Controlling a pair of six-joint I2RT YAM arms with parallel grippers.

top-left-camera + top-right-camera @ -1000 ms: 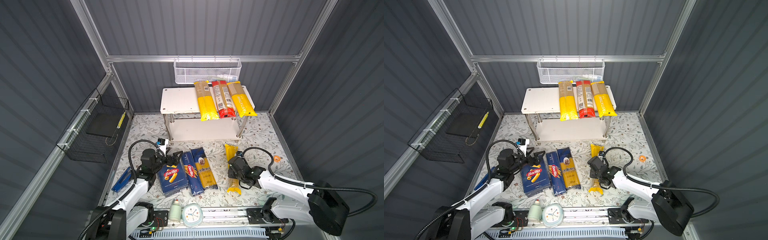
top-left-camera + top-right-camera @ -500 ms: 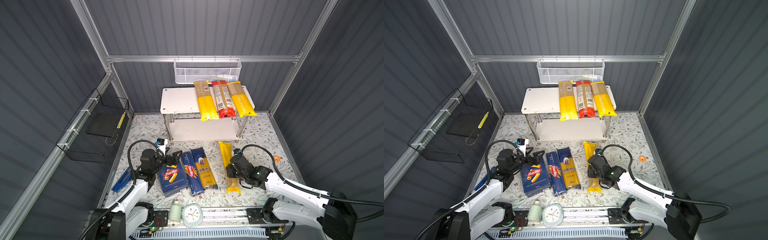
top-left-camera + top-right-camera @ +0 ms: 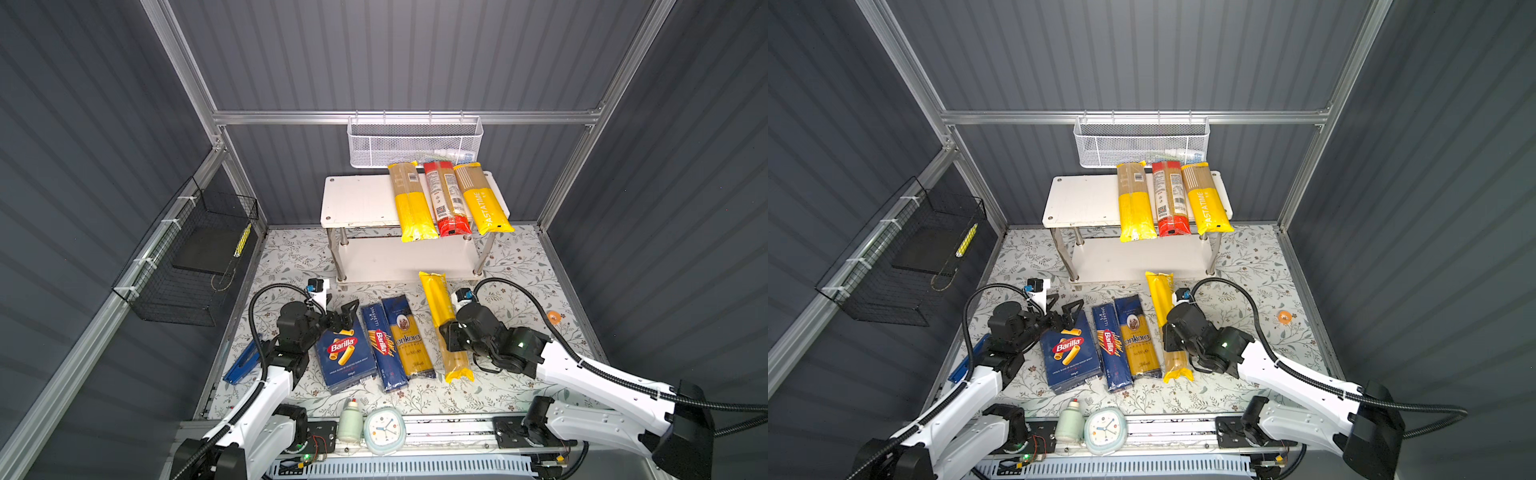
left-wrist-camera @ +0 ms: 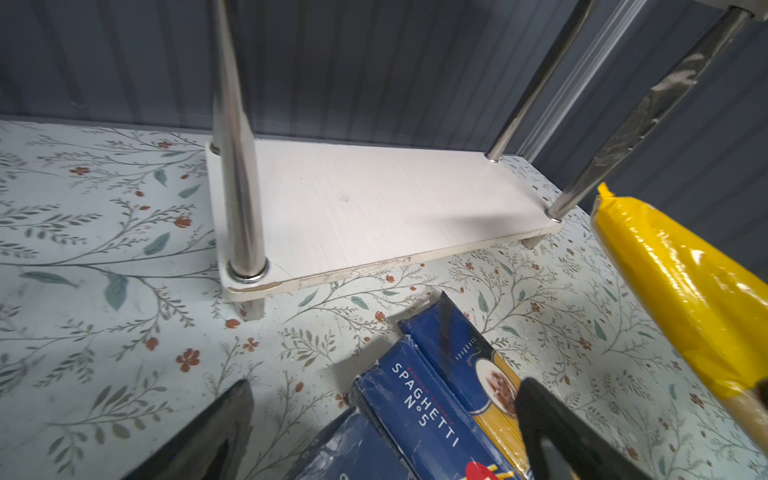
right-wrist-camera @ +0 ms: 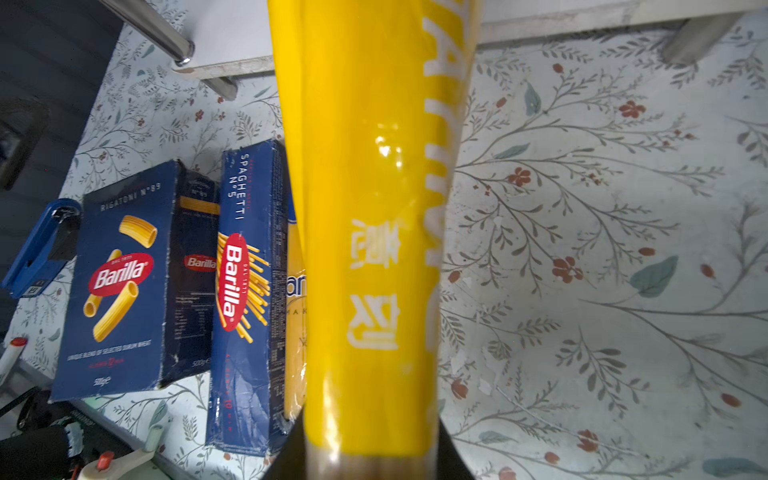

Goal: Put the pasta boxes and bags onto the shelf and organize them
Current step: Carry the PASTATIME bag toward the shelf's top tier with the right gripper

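Observation:
My right gripper (image 3: 451,337) (image 5: 368,449) is shut on a yellow spaghetti bag (image 3: 439,309) (image 5: 365,208), whose far end points at the white shelf (image 3: 357,199). Two yellow bags (image 3: 411,203) (image 3: 484,199) and a red bag (image 3: 446,199) lie on the shelf's top board. Its lower board (image 4: 374,199) is bare. On the floor lie the wide Barilla box (image 3: 343,353), the narrow spaghetti box (image 3: 380,345) and the blue ankara bag (image 3: 407,336). My left gripper (image 3: 343,318) (image 4: 386,386) is open over the boxes' far ends, holding nothing.
A white mesh basket (image 3: 415,143) hangs on the back rail above the shelf. A black wire basket (image 3: 187,262) is on the left wall. A blue tool (image 3: 243,363) lies by the left arm. A clock (image 3: 384,430) and a small bottle (image 3: 350,419) stand at the front edge.
My right gripper has carried the yellow bag a little left and toward the shelf, its far end now close to the lower board. The left arm has barely moved.

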